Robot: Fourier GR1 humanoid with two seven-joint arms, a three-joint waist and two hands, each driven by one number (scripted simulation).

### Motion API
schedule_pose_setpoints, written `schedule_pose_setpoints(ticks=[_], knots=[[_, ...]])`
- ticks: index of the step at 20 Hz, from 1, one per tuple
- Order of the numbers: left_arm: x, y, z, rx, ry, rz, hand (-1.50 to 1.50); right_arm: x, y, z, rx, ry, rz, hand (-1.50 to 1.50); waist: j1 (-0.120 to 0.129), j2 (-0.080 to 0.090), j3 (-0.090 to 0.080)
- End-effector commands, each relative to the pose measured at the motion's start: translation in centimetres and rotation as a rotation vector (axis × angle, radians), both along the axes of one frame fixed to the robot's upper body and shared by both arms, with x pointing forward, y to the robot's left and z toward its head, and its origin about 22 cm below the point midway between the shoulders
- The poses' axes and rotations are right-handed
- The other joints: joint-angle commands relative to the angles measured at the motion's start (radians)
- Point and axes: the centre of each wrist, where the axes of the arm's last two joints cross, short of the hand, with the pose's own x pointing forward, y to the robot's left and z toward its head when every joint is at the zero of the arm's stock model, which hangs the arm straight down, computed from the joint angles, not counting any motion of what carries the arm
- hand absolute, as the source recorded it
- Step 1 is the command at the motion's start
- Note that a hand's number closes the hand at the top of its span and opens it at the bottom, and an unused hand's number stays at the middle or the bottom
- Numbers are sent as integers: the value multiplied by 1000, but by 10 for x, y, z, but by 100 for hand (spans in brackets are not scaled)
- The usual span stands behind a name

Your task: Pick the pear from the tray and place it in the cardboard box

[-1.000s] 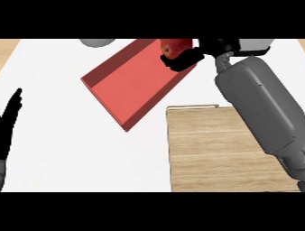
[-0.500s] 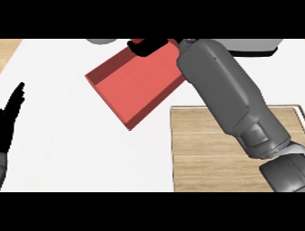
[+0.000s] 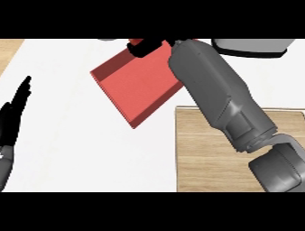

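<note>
**Right hand at the far end of the cardboard box, pear barely in sight**

Biggest thing first: the white desk fills the view from edge to edge. Across it lies the grey right forearm, stretched from the lower right up towards the top, passing over the wooden tray. The tray sits at lower right, its top open and its wood-toned bottom bare.

Just beside the tray's upper left corner is the red cardboard box, set at a slant. Its near part shows nothing on it.

At the left edge, the left hand rests open, fingers straight up, well apart from everything.

The right hand is a black shape at the box's far end, cut off by the top of the view. It is closed on the pear.

And the pear? Only a sliver of it shows, in that hand at the top of the view.

The risk as I judge it: the release happens where the view gives little check, so a poor one could let the pear roll. The forearm could also nudge the tray or the box rim on the way across.
</note>
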Motion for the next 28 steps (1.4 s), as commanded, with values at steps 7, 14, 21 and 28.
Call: schedule_pose_setpoints(ticks=[7, 14, 21, 28], knots=[[6, -15, -3, -13, -3, -28, 0, 0, -3, -28, 91, 183, -89, -150, 38, 12, 0], [10, -15, -1, -2, -9, -36, 0, 0, -6, -28, 224, -8, -48, -150, 35, 16, 1], [6, -9, -4, -3, -7, -11, 0, 3, -20, -29, 470, -117, -100, -150, 4, 6, 2], [-5, -5, -4, -15, 8, 11, 0, 20, -87, -12, 610, -121, -101, -150, -16, -9, 3]])
